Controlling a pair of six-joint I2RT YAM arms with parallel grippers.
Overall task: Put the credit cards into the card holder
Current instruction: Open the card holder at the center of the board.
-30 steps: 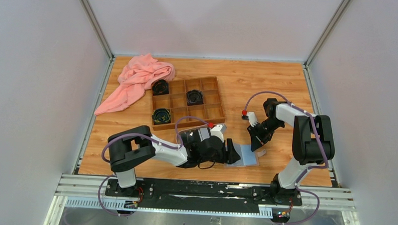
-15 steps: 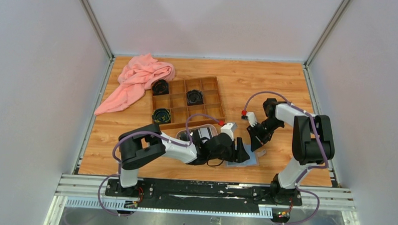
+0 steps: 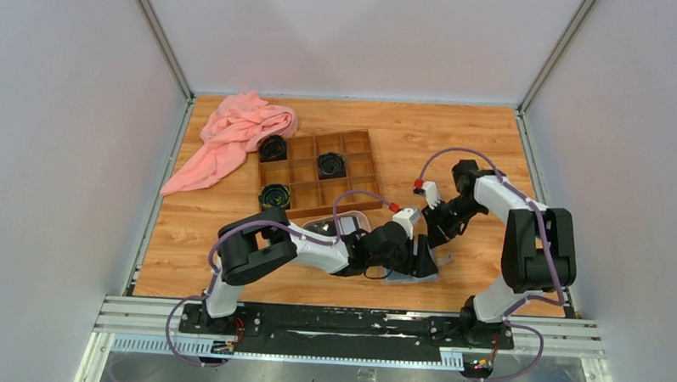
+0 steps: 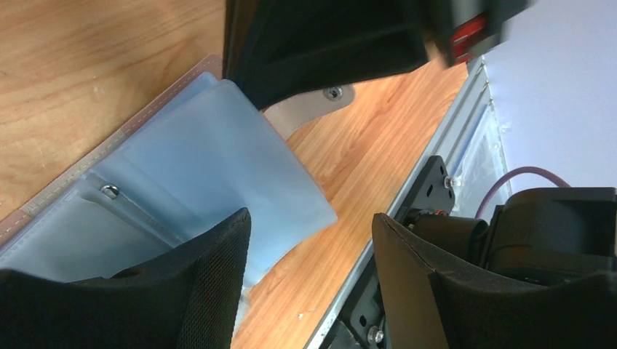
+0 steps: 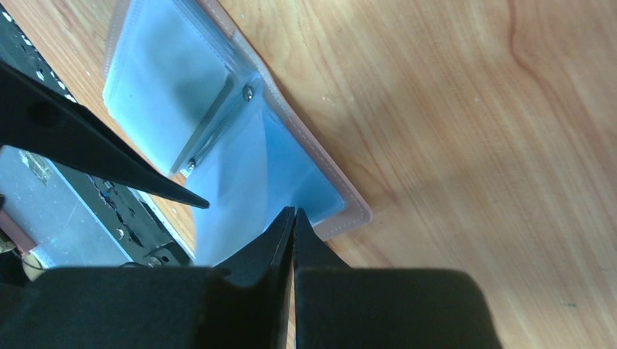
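- The card holder (image 4: pixel 182 167) lies spread open on the worktop (image 5: pixel 473 109), with its pale blue plastic sleeves facing up.
- The left pincer (image 4: pixel 313 218) stands wide and holds nothing. The holder's near corner lies just under it, between its two fingers.
- The right pincer (image 5: pixel 292 212) is closed tight. Its tips are at the edge of a sleeve, just across the holder from the left pincer. I cannot tell whether it is pinching that sleeve.
- No cards show in either pincer, and the sleeves in view look empty.
- By my reading the task is at an early stage. The holder is open and ready, but every card has yet to be fetched and slid in.
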